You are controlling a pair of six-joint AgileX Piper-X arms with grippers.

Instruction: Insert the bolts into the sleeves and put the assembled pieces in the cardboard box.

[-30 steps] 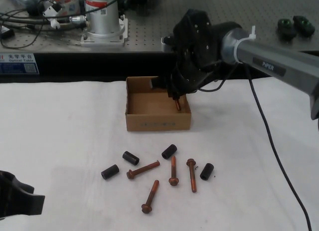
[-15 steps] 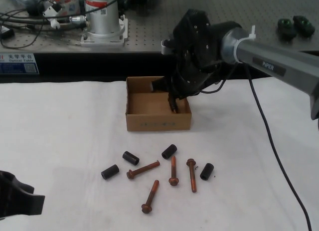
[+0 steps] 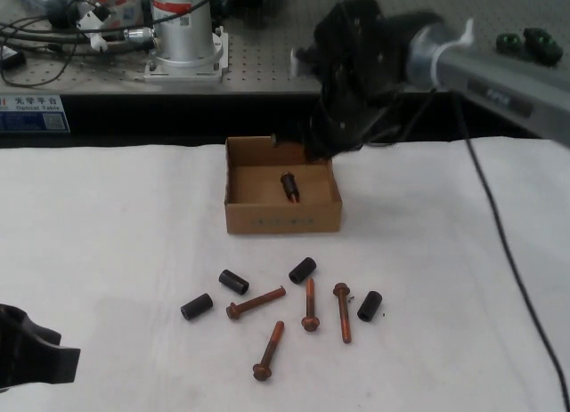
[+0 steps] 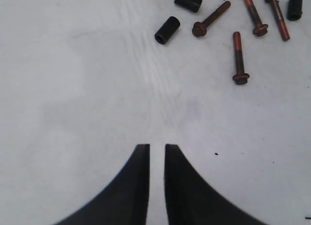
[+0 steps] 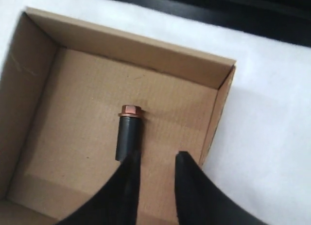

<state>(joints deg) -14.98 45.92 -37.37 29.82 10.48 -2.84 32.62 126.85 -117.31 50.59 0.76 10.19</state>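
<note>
Bench cloth point(image 3: 107, 234); assembled piece point(image 5: 128, 137) inside cardboard box point(image 5: 146, 50) — right claw point(image 5: 156, 158) parted.

My high camera sits behind my two arms and looks forward and down over the white cloth point(image 3: 107, 234), far enough back to take in the cardboard box point(image 3: 283, 221) and the loose bolts point(image 3: 267, 350) together. My left wrist camera looks down past my left gripper point(image 4: 157, 146) from near the cloth, sharing those bolts with the high view. My right wrist camera looks down past my right gripper point(image 5: 158, 154) into the box from close above, sharing it with the high view
</note>
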